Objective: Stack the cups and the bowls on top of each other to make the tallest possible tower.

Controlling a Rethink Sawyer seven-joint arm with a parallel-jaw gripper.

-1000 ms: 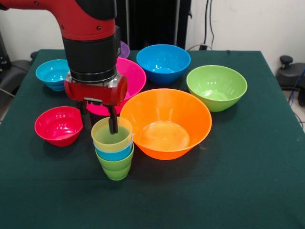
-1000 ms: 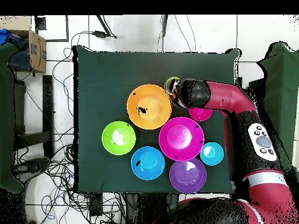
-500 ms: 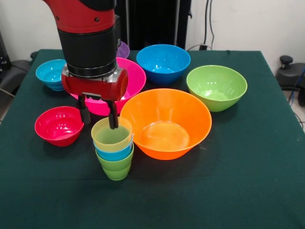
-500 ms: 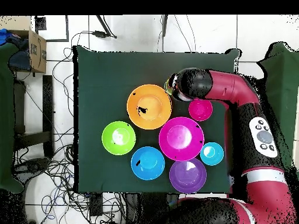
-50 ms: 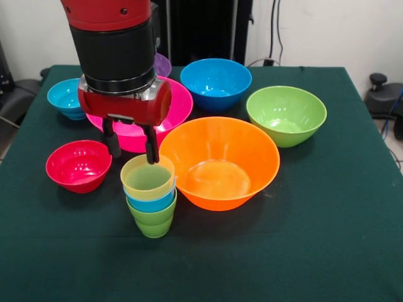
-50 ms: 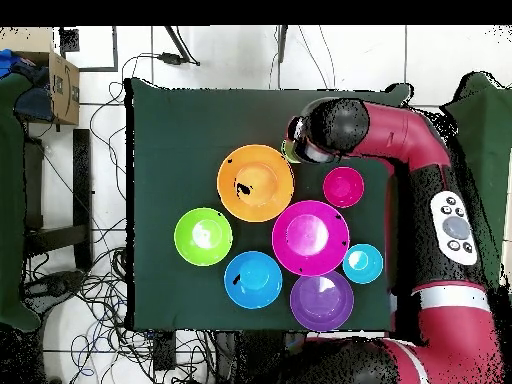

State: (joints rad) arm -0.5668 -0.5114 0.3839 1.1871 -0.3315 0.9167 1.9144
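The tower (image 5: 150, 196) stands near the table's front: green cup (image 5: 153, 221) lowest, sky-blue cup (image 5: 151, 203) in the middle, yellow cup (image 5: 148, 178) on top. My gripper (image 5: 131, 150) hangs open just above and behind the yellow cup's rim, touching nothing. One fingertip is over the rim's far edge and the other is off to the left. The bowls sit apart on the cloth: orange (image 5: 219, 162), pink (image 5: 177, 100), blue (image 5: 216, 83), green (image 5: 286, 114), red (image 5: 78, 165), teal (image 5: 66, 95), purple (image 5: 164, 65). In the overhead view the arm's wrist (image 6: 328, 128) covers most of the tower.
The orange bowl (image 6: 256, 183) almost touches the tower's right side and the red bowl (image 6: 343, 187) lies close on its left. The table (image 5: 327, 220) is covered in dark green cloth. Cables and a cardboard box (image 6: 60, 88) lie on the floor around it.
My gripper has risen straight up. The finger that reached down inside the yellow cup is now above its rim. The cups and bowls have not moved.
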